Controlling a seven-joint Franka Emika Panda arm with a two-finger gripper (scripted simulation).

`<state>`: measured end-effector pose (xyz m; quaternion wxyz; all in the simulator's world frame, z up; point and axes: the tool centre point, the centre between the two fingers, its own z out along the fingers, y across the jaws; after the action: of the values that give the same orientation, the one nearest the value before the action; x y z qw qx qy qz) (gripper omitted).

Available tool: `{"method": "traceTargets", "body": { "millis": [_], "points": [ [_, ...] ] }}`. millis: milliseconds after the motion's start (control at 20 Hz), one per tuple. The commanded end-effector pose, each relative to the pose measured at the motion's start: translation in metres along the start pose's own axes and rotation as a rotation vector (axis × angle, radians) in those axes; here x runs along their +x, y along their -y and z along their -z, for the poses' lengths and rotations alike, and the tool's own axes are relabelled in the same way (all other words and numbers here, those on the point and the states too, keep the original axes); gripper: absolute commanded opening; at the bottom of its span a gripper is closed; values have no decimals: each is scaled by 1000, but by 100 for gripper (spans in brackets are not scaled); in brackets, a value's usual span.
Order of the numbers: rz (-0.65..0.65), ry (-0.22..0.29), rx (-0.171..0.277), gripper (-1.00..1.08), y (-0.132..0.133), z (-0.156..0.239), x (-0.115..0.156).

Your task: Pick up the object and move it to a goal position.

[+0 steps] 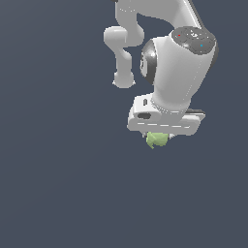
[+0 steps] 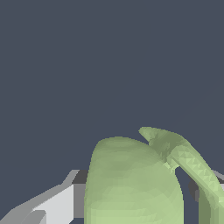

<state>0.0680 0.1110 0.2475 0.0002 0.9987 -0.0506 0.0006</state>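
Observation:
The object (image 1: 156, 140) is a small pale lime-green lump that pokes out just under the white hand of my gripper (image 1: 161, 135) in the exterior view. In the wrist view the object (image 2: 131, 183) looms large, rounded, with a curved stem-like ridge on one side. It sits between my fingers, and one grey-white finger (image 2: 57, 205) presses against its side. The other finger is mostly hidden behind the ridge. The gripper is shut on the object. Whether the object is off the floor cannot be told.
A plain dark grey-blue floor (image 1: 58, 184) fills both views. The white arm (image 1: 179, 63) rises behind the hand toward the upper part of the exterior view.

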Motion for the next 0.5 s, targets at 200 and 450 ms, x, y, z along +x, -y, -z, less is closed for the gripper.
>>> {"method": "traceTargets", "body": {
  "millis": [200, 450],
  "points": [
    [0, 1, 0, -100, 29, 65, -5],
    [0, 1, 0, -100, 45, 98, -7]
  ]
}}
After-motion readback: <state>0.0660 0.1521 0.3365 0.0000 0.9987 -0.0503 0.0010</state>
